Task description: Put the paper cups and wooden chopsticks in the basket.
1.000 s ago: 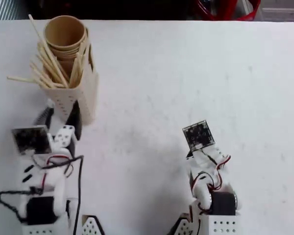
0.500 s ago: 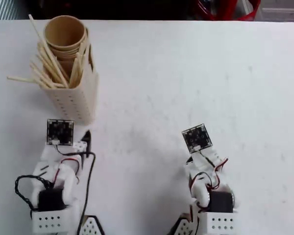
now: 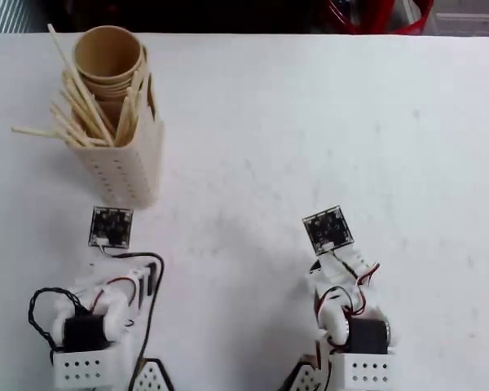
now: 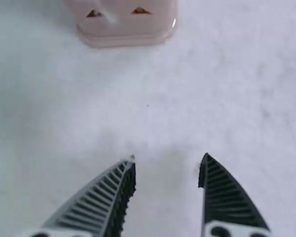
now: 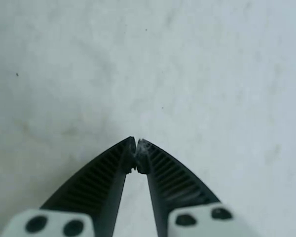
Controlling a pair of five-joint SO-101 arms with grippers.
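Resting in basket (image 3: 130,167) at tabletop's far left corner: paper cups (image 3: 106,53), likely light, crushable, best gripped at rim; wooden chopsticks (image 3: 77,102), stiff, slick. Left gripper (image 4: 167,158) gaping, empty; right gripper (image 5: 136,140) pinched closed.

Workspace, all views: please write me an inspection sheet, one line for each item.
surface: white table, faintly marked.
job's things: cups stacked in the basket; chopsticks beside them in it, some leaning out.
clutter: nothing seen.
grippers: left gripper fingers open, over the table near the basket; right gripper fingers shut, holding nothing.
cables: red and black wires on both arms.
surroundings: dark behind the table, with a red object.
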